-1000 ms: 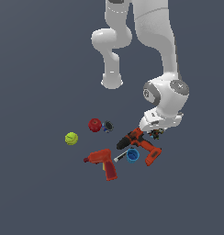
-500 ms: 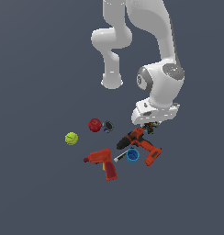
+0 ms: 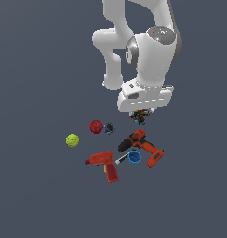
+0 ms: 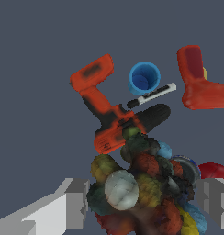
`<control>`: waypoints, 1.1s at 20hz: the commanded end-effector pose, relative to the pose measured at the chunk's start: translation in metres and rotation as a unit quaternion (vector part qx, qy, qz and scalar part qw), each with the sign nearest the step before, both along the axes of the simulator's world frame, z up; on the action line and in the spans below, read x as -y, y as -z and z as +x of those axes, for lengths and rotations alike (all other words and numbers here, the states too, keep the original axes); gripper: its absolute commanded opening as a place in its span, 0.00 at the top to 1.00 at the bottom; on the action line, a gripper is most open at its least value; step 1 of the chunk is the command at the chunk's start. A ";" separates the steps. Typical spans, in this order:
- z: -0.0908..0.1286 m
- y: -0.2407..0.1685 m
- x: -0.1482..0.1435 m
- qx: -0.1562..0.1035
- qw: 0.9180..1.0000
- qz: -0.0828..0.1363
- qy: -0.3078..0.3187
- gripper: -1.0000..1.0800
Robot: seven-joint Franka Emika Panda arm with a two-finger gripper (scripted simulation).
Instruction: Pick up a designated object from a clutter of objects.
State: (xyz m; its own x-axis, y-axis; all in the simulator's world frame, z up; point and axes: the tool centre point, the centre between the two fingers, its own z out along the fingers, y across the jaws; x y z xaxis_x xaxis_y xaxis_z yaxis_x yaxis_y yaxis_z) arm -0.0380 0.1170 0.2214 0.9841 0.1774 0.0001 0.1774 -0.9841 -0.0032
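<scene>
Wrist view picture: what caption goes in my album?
Pincer clamps the dark lumpy bead-speckled cluster above a red-orange power drill and small blue cup.

Gripper [image 3: 142, 116] with beaded cluster [image 3: 141, 115] hangs at frame centre of exterior view, clear of floor. Directly beneath, lower centre: drill [image 3: 140, 145], blue cup [image 3: 134, 157], small marker [image 3: 122, 159], second drill [image 3: 104, 165] packed close. Centre left: red ball [image 3: 96, 126], dark round thing [image 3: 109, 128]; yellow-green ball [image 3: 72, 140] apart. Open floor: right side, bottom, far left.
</scene>
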 end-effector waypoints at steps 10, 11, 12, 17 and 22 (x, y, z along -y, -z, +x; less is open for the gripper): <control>0.005 -0.110 0.083 0.000 1.000 0.000 0.001 1.00; 0.005 -0.118 0.088 0.000 1.000 0.000 0.001 1.00; 0.006 -0.125 0.094 0.000 1.000 0.000 0.001 1.00; 0.009 -0.153 0.115 0.000 1.000 -0.001 0.001 1.00; 0.011 -0.168 0.126 0.000 1.000 -0.001 0.001 1.00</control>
State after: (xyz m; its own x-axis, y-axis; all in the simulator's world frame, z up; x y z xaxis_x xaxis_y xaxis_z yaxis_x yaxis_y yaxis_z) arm -0.0275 -0.0066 0.3853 0.9847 0.1745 -0.0002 0.1745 -0.9847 -0.0009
